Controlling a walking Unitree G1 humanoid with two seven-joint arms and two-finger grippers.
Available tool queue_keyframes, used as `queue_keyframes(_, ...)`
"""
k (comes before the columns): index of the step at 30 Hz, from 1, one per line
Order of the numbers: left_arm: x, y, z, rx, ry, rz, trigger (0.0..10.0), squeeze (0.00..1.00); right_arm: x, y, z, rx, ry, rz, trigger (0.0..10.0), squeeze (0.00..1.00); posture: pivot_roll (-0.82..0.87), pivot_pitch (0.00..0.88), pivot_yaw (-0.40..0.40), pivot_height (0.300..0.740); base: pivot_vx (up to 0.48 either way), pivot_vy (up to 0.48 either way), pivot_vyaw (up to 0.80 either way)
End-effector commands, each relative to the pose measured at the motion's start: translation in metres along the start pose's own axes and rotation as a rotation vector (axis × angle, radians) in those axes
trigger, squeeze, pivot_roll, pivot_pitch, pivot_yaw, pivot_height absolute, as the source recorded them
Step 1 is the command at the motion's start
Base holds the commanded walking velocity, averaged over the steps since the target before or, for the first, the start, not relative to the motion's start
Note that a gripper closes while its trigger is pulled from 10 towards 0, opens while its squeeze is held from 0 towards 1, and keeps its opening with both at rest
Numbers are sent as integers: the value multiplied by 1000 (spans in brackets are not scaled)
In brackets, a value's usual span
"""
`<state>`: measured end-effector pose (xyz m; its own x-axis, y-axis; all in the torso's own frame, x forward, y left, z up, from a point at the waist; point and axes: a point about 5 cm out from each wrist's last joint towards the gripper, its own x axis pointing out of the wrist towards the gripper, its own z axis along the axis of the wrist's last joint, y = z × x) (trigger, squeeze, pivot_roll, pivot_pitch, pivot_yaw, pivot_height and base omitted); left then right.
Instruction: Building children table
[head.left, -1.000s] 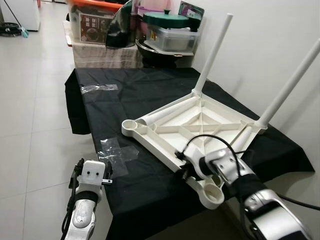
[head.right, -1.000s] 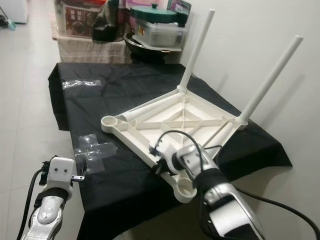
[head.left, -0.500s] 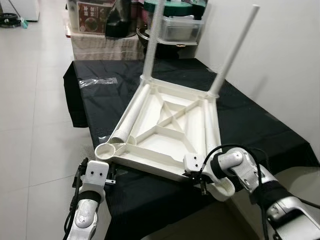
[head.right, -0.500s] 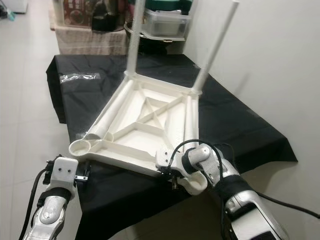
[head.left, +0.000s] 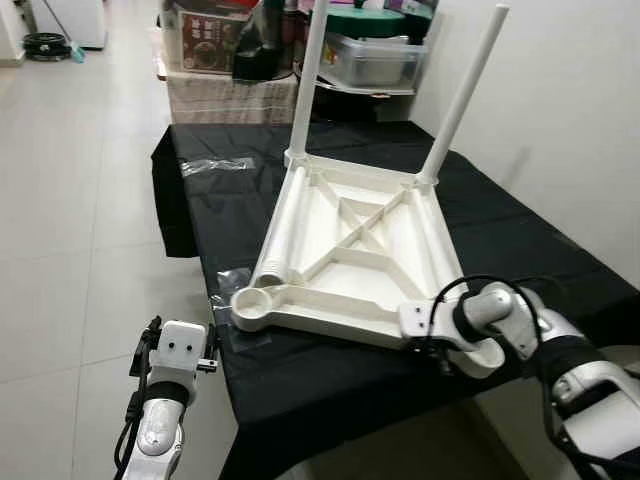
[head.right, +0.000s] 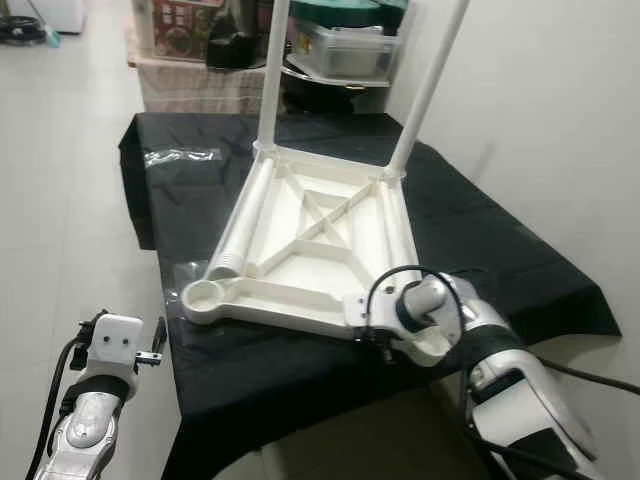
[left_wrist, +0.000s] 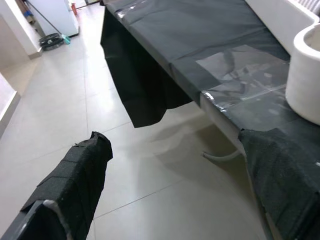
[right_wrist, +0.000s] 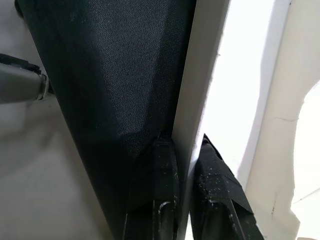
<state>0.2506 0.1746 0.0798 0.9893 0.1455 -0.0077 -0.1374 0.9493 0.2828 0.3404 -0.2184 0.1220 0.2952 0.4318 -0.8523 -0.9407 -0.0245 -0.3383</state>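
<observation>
Pinching the near edge of the upturned white children's table top (head.left: 350, 250), the right gripper (head.left: 432, 345) sits at the lower right of the left eye view; its wrist view shows the two black fingers (right_wrist: 162, 190) closed narrowly on either side of the thin white rim. The top lies underside-up on the black-draped table (head.left: 520, 240), with two legs (head.left: 308, 75) standing upright at the far corners in the upper middle of the frame. A third leg (head.left: 282, 232) lies flat along the top's left side, its long axis running from near to far, its open end just beside the empty socket (head.left: 256, 305) at the near left corner. That socket and loose leg lie toward the left gripper (head.left: 205, 350), which hangs off the table's edge at lower left with its fingers (left_wrist: 75, 175) spread wide and holding nothing. By my reckoning the left arm is the nearer one for lifting that leg, while the right steadies the top.
</observation>
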Motion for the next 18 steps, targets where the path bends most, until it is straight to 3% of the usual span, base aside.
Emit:
queue_keyframes(1, -1, -4, -1, 6, 13, -19, 10000, 0, -7, 4, -12, -52, 53, 19, 0, 0, 42, 0, -150, 740, 0, 0, 0)
queue_keyframes(11, -1, -4, -1, 9, 10, -20, 10000, 0, -3, 16, -16, -120, 44, 102, 0, 0, 44, 0, -147, 740, 0, 0, 0)
queue_keyframes(16, -1, -5, -1, 8, 10, -19, 10000, 0, -3, 12, -12, -148, 28, 68, 0, 0, 45, 0, -152, 740, 0, 0, 0)
queue_keyframes(18, 0, -5, -1, 6, 11, -18, 10000, 0, -1, 4, -4, -161, -4, -13, 0, 0, 43, 0, -151, 740, 0, 0, 0)
